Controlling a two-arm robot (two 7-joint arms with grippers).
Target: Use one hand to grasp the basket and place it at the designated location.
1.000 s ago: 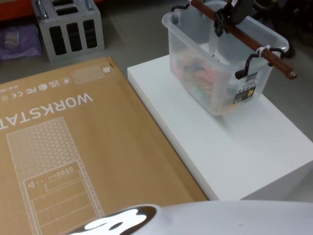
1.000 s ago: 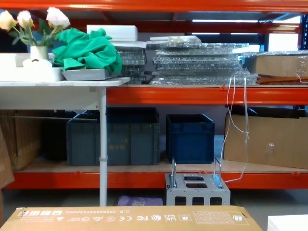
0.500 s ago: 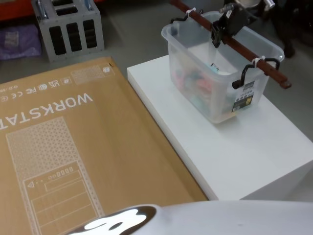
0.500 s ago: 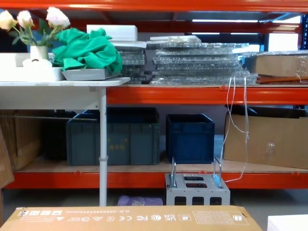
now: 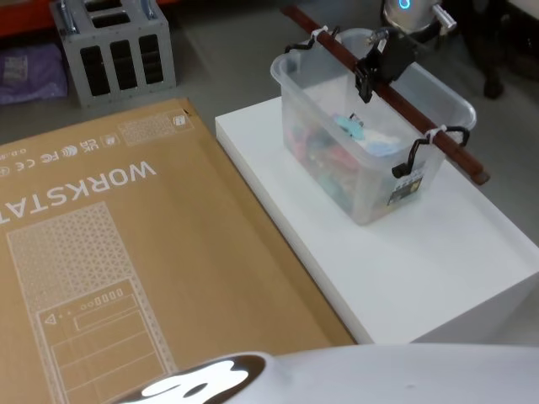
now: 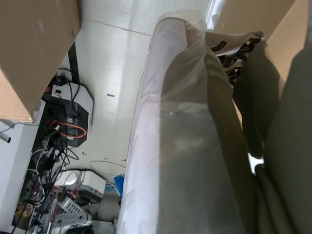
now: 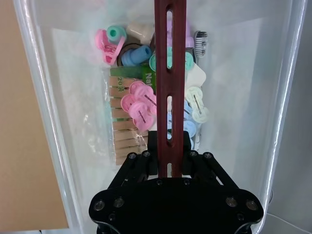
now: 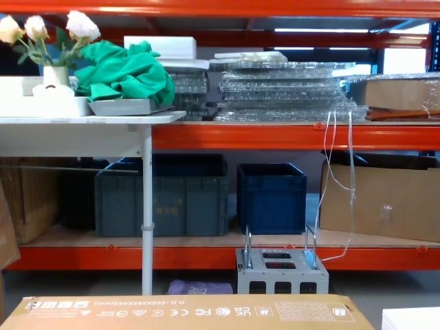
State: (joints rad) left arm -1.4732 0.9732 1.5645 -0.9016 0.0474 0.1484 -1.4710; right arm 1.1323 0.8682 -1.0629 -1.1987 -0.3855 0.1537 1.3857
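Black right gripper (image 5: 368, 78) tight around basket handle (image 5: 404, 108)

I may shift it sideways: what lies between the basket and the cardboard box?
Nothing: just a bare strip of the white platform between the basket and the cardboard box, seen in the head view.

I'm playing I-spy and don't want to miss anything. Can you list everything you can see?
basket: one, see-through whitish, on the white block
handle: one, dark red-brown bar, across the basket's top
pegs and clips: many, pink, blue, green, wooden, inside the basket
white block: one, white, beside the cardboard box
cardboard box: one, brown, lying flat on the left
metal box: one, grey, on the floor
crates: two, dark blue, bottom shelf
right claw: one, black, shut on the handle
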